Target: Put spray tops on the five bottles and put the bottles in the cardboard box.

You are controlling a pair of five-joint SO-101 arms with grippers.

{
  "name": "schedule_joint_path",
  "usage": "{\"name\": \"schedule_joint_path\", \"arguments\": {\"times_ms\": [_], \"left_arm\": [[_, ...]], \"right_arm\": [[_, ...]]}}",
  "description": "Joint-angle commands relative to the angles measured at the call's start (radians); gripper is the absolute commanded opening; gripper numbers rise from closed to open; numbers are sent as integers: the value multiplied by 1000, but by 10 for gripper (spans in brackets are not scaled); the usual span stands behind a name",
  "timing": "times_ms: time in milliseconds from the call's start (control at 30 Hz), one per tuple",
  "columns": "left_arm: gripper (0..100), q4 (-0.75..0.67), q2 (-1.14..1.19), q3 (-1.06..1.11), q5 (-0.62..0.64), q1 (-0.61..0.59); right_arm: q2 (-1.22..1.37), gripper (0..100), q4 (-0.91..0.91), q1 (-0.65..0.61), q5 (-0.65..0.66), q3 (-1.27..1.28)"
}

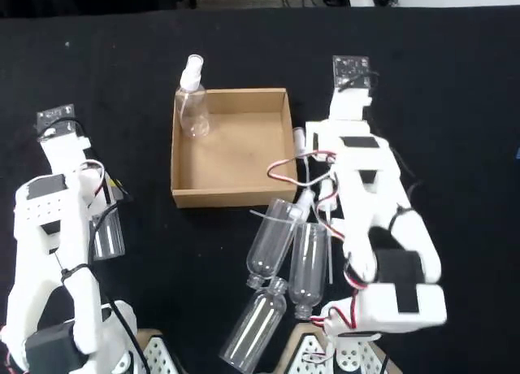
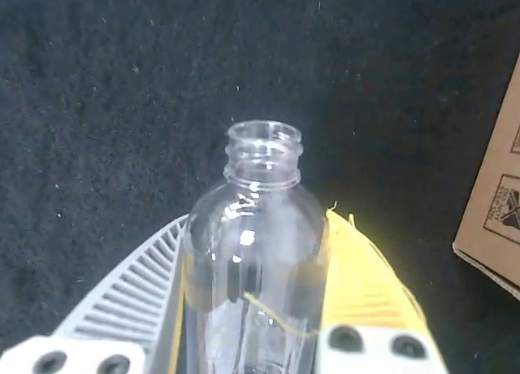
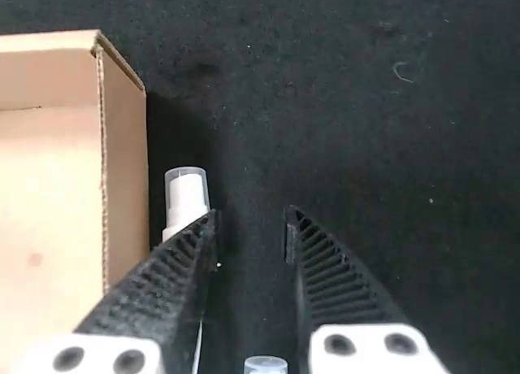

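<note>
Clearly the left gripper (image 2: 258, 228) is clenched on an uncapped bottle (image 2: 262, 158), left of the cardboard box (image 1: 230, 197); I judge it should hold that open neck steady. The box holds one capped bottle (image 1: 192, 106) in its far left corner. Just right of the box, the right gripper (image 3: 250, 219) hangs parted beside a loose spray top (image 3: 185, 197), which it should straddle squarely.

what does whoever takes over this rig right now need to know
Left gripper: shut on a clear plastic bottle with no top, left of the brown cardboard box.
Right gripper: open, beside the box's right wall, by a white spray top.
Done: one topped bottle stands in the box.
To do: three bottles lying on the black mat, plus the held one.
</note>
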Motion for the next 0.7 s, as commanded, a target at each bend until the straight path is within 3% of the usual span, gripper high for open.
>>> {"name": "schedule_joint_path", "arguments": {"times_ms": [0,133,667], "left_arm": [[47,-15,-43,-10,9,15],[47,-15,-43,-7,9,15],[47,-15,-43,-5,9,15]], "right_arm": [[4,137,68,-28,2,-108],[15,181,91,-58,8,-122],[136,181,89,-61,9,-183]]}}
